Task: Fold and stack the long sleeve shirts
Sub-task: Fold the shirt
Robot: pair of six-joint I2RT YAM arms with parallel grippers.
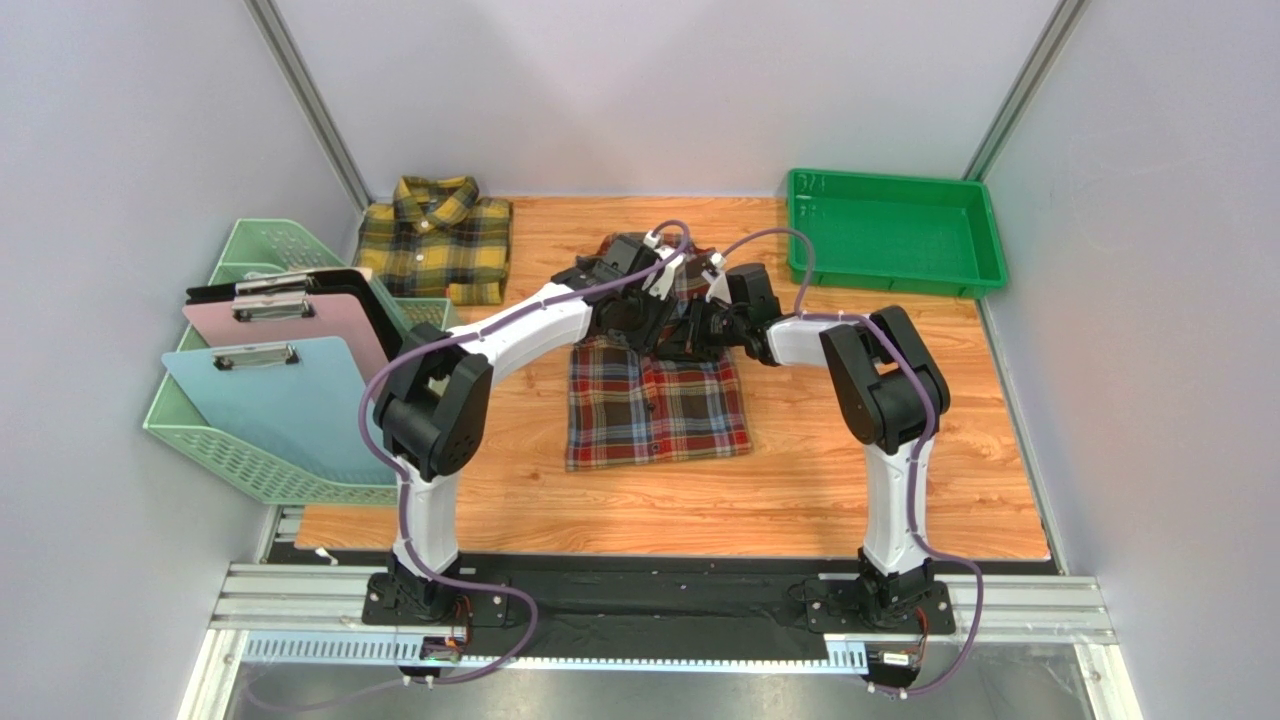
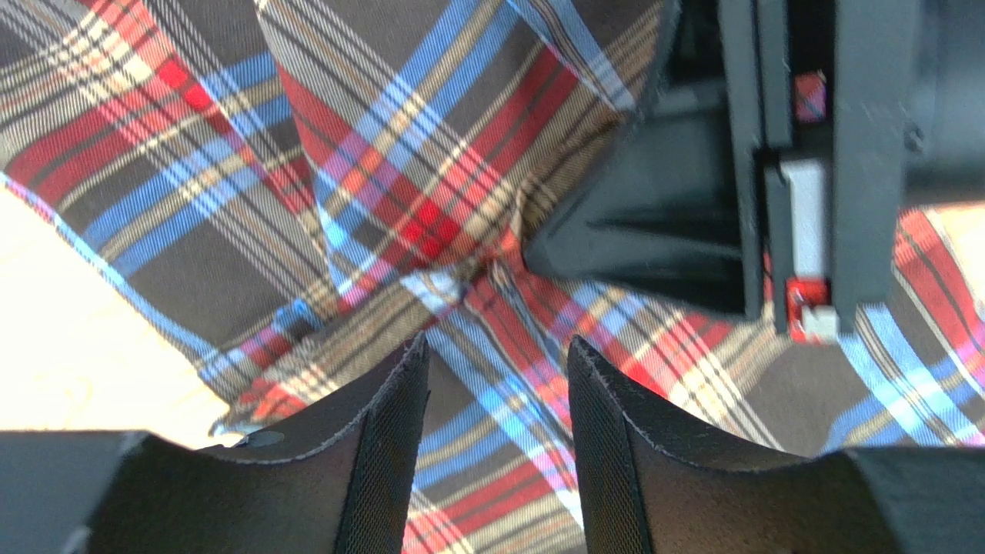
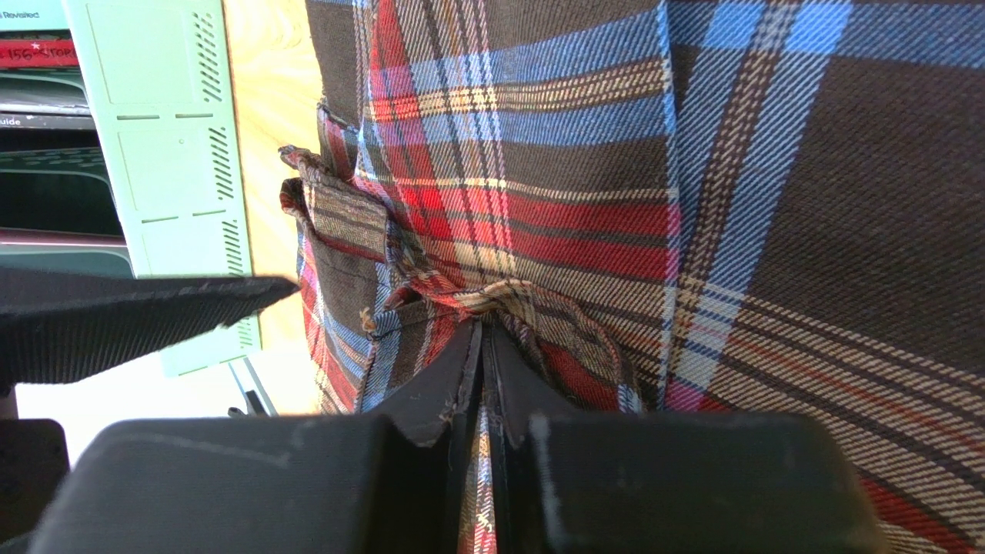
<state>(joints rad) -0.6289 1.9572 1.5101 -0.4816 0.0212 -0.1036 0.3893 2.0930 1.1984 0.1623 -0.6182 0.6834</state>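
The red, brown and navy plaid shirt [image 1: 657, 402] lies in the middle of the table, its far part bunched under both grippers. My left gripper [image 1: 672, 312] hovers over that far part with its jaws open; in the left wrist view [image 2: 497, 381] plaid cloth [image 2: 382, 173] shows between the fingers and is not pinched. My right gripper [image 1: 706, 318] sits beside it, shut on a fold of the same shirt [image 3: 578, 173], cloth squeezed between the pads [image 3: 483, 358]. The yellow and dark green plaid shirt [image 1: 436, 240] lies folded at the far left of the table.
A mint-green basket [image 1: 248, 450] at the left holds pink [image 1: 286, 333], blue [image 1: 278, 398] and black clipboards. A green tray [image 1: 894, 233] stands at the far right. Grey walls close in the table on three sides.
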